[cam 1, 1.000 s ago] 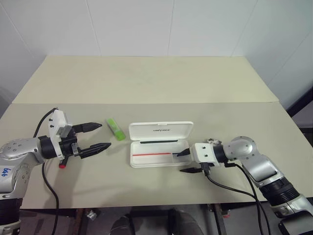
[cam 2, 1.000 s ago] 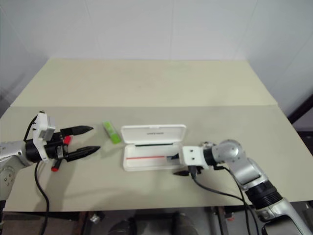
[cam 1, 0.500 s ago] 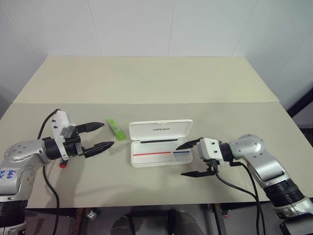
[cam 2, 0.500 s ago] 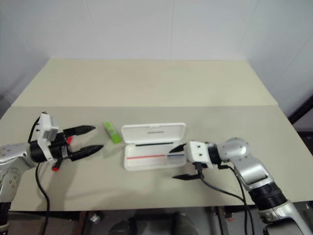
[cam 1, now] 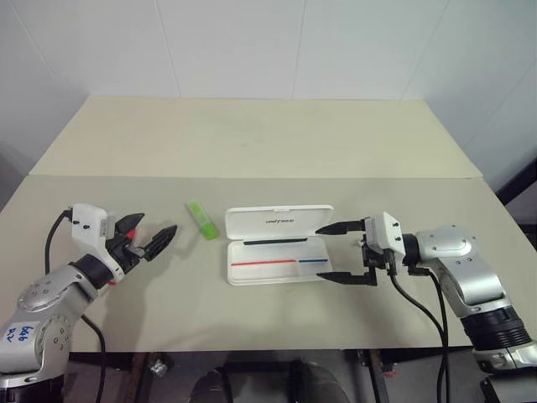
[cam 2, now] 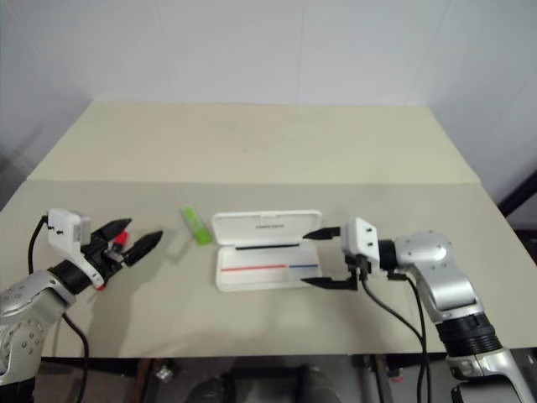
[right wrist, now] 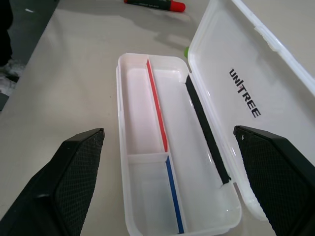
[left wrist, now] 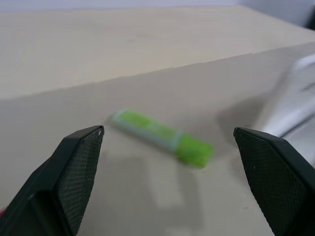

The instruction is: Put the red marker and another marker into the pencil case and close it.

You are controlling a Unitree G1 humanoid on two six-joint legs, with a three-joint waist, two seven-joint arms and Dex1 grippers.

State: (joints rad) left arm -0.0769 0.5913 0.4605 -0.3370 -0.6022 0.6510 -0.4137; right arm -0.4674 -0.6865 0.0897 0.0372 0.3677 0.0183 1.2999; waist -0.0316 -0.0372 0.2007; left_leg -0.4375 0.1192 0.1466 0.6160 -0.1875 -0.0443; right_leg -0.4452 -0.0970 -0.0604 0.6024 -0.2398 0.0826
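The pencil case (cam 1: pixel 252 225) lies open mid-table, its lid (right wrist: pixel 251 108) tipped back and its tray (right wrist: pixel 197 162) holding nothing. Just left of the case lies the lime-green marker (cam 1: pixel 201 221), on the table. My left gripper (cam 1: pixel 149 234) is open, level, and points at the green marker (left wrist: pixel 162 137) from a short way to its left. Under that hand lies the red marker (right wrist: pixel 155 4), mostly hidden, with only a bit of red (cam 2: pixel 120 238) peeking out between the fingers. At the case's right end my right gripper (cam 1: pixel 337 252) stands wide open, holding nothing.
The beige table (cam 1: pixel 252 143) stretches far behind the case, with a seam across its middle. White walls rise beyond it. The table's front edge runs close below both arms.
My right gripper has opened wide, risen and drawn back to the right off the case's tray. My left gripper has turned and shifted left and down, still open.
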